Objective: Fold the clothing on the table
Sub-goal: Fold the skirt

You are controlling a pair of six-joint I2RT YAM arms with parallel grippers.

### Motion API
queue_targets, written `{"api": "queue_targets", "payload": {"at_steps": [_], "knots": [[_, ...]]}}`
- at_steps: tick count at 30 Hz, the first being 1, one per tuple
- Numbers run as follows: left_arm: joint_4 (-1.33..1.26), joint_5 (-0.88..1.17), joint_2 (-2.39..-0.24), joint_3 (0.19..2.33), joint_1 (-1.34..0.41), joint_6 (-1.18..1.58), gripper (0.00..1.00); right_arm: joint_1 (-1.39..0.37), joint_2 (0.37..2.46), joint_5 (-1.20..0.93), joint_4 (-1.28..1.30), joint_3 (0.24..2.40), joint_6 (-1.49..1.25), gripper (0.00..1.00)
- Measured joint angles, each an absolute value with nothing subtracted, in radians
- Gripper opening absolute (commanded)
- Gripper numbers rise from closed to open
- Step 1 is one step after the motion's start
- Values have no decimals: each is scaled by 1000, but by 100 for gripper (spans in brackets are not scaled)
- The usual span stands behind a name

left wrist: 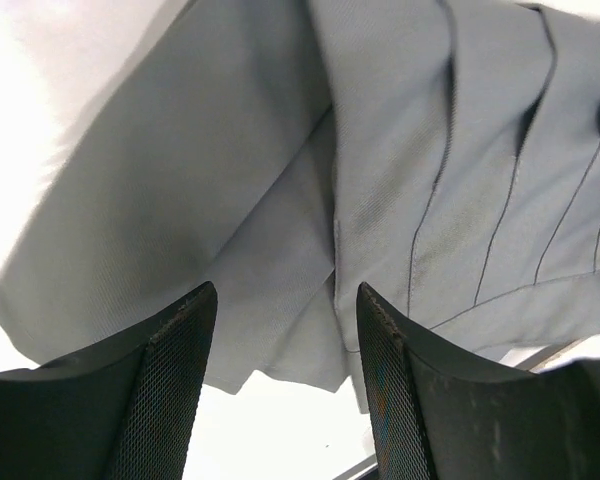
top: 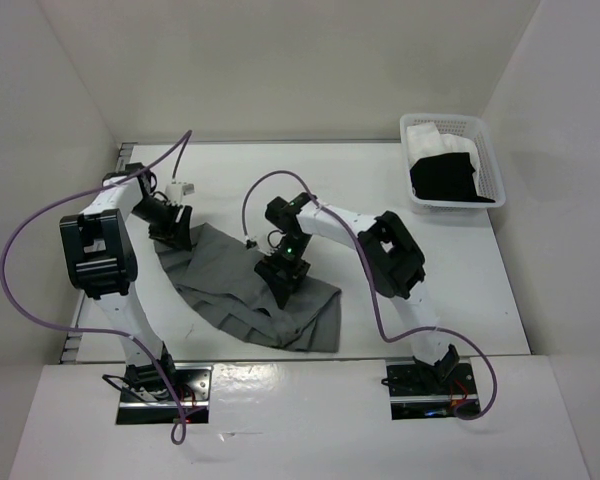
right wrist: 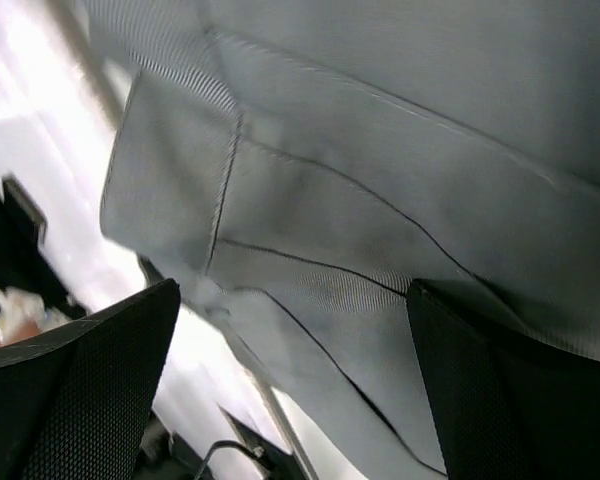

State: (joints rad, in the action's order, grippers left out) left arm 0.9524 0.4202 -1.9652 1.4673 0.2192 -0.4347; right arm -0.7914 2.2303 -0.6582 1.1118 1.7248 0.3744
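Skirt (top: pixel 242 297): grey, pleated, laid on table (top: pixel 360 190), near centre.
Left gripper (top: pixel 170 236): released, jaws parted, positioned at skirt's far-left edge.
Right gripper (top: pixel 283 284): released, jaws spread wide, positioned over skirt's middle.

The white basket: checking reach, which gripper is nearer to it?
Right. The right gripper sits over the middle of the skirt, left of the basket; the left gripper is at its far-left corner, farther away.
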Motion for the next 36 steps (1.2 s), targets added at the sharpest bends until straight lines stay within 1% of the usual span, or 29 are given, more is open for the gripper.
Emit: {"api": "queue_targets", "payload": {"at_steps": [3,5,9,12,16,26,36], "knots": [[949,414,-1966,1491,219,-416,65,-720,2249,-616,1112,1779,358,100],[945,413,-1966,1508,215,-411,65,-656,2258,-551,1098,1818,356,100],[937,412,-1973,1534,206,-398,65,-551,2263,-347,1034,1865,366,100],[936,412,-1991,1559,194,-386,65,-515,2267,-190,978,1876,384,100],[933,413,-2014,1588,180,-384,65,-518,2303,-96,952,1922,398,100],[939,422,-2025,1601,158,-384,65,-575,2359,49,823,2012,522,100],[954,478,-2025,1597,136,-385,65,-614,2450,143,663,2143,605,100]]}}
